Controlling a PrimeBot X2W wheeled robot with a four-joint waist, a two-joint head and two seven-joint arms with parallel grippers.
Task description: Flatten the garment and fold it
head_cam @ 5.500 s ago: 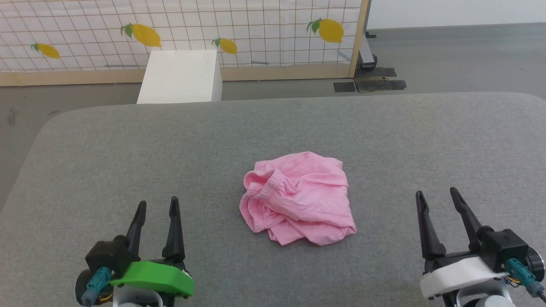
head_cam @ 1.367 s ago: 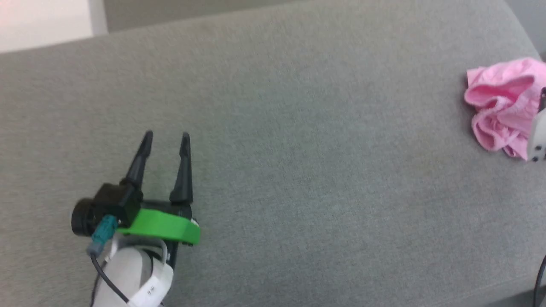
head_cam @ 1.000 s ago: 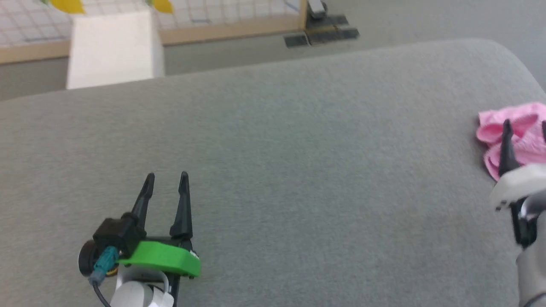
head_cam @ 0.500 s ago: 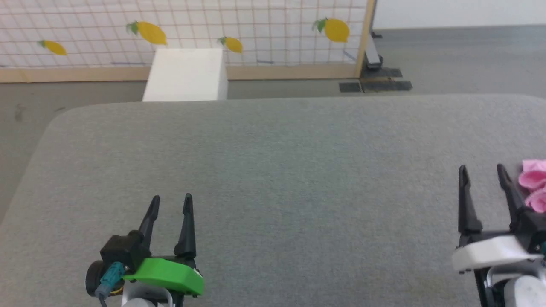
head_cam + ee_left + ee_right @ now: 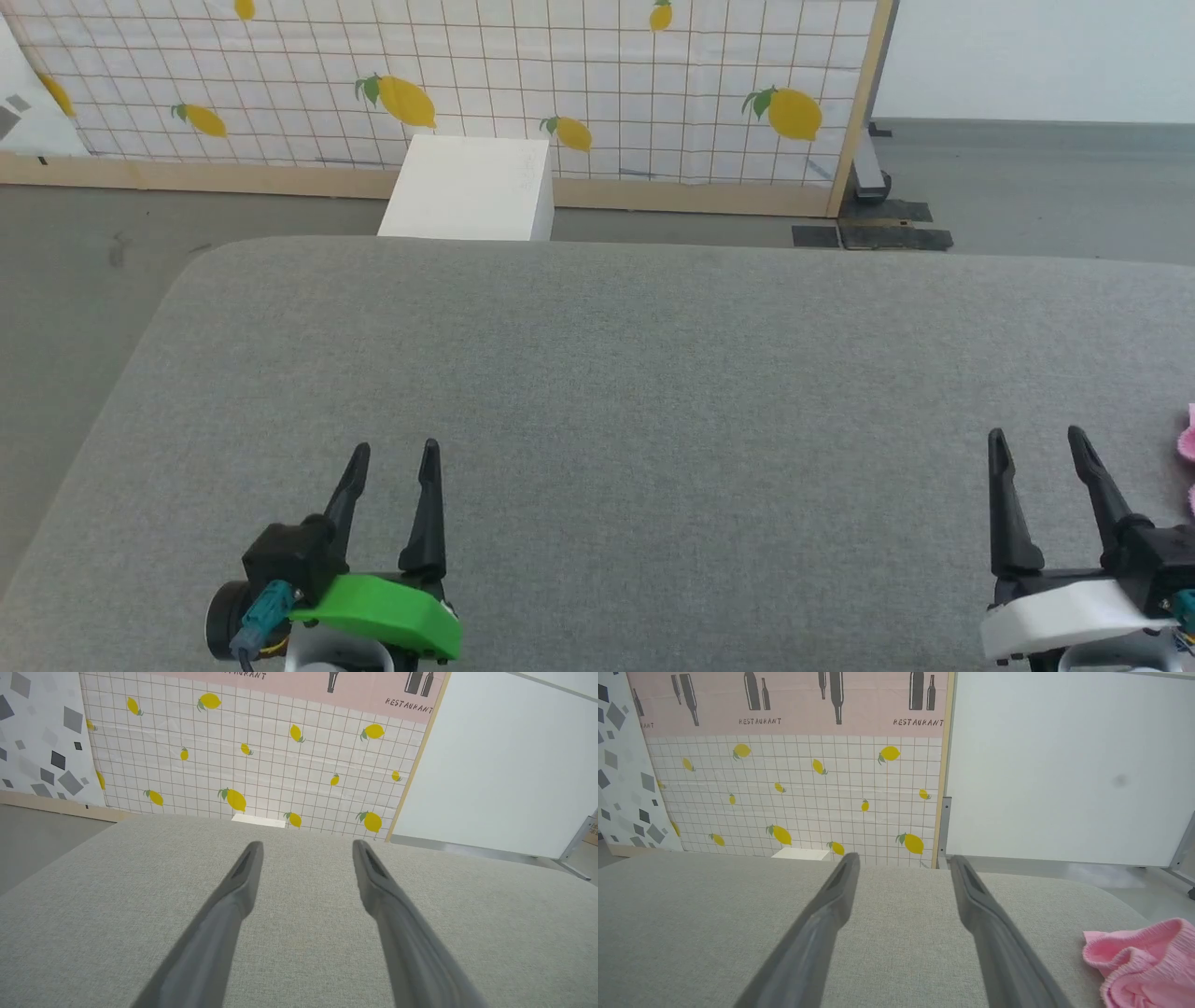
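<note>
1. Position of the garment (image 5: 1143, 961): it lies in a crumpled pink heap on the grey padded table (image 5: 653, 373), towards the table's right end. In the head view a thin pink sliver of it shows at the right edge.
2. The right gripper (image 5: 1036, 434) sits at the lower right of the head view. Its two dark fingers stand spread apart with bare table between them, gripping nothing.
3. The garment is near the right gripper, off to its right, and no finger touches it.
4. The left gripper (image 5: 396, 448) sits at the lower left, well apart from the garment. Its fingers are likewise spread wide, with nothing between them.
5. Both grippers point towards the table's far edge. Whether they touch the table cover, I cannot tell.
6. Beyond that far edge a white box (image 5: 467, 191) stands on the grey floor (image 5: 1027, 196).
7. Behind the box is a gridded screen printed with yellow lemons (image 5: 560, 75).
</note>
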